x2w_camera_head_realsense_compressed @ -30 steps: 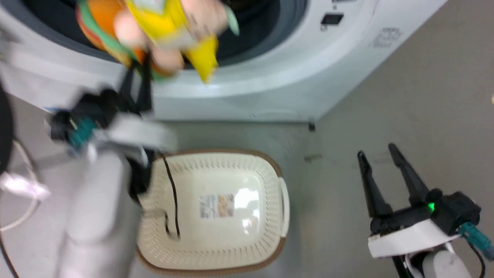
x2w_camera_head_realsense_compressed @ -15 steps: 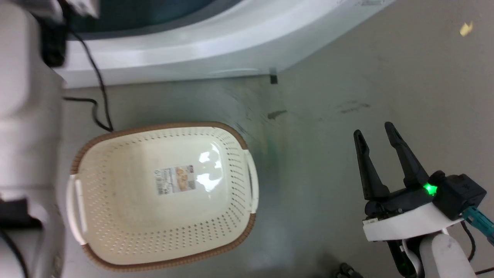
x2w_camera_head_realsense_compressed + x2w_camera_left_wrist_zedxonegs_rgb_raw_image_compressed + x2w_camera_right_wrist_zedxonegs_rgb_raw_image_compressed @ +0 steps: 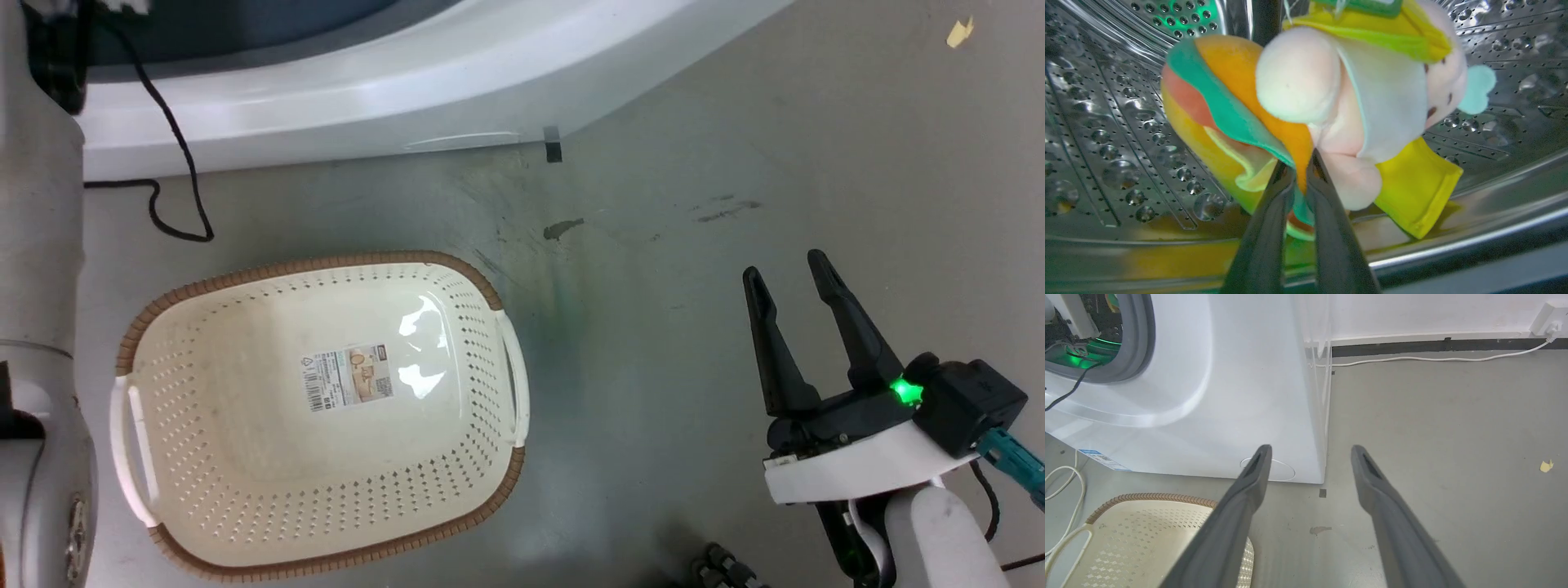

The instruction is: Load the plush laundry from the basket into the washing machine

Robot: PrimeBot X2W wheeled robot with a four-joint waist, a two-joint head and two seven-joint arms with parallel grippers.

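Hanging plush laundry (image 3: 1310, 102): being pinched by the closed left gripper (image 3: 1300, 163), lying straight beyond its fingertips, low inside the washing machine (image 3: 1106, 143).
Right gripper (image 3: 784, 265): being held wide open, empty, well apart at right.

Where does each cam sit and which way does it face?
Head: atop robot, facing down at basket and washing machine; right gripper, left forearm show.
Left wrist: inside drum, facing plush laundry; left gripper shut on it.
Right wrist: low, facing washing machine front; open fingers show.
Shared: head and right wrist both see basket.
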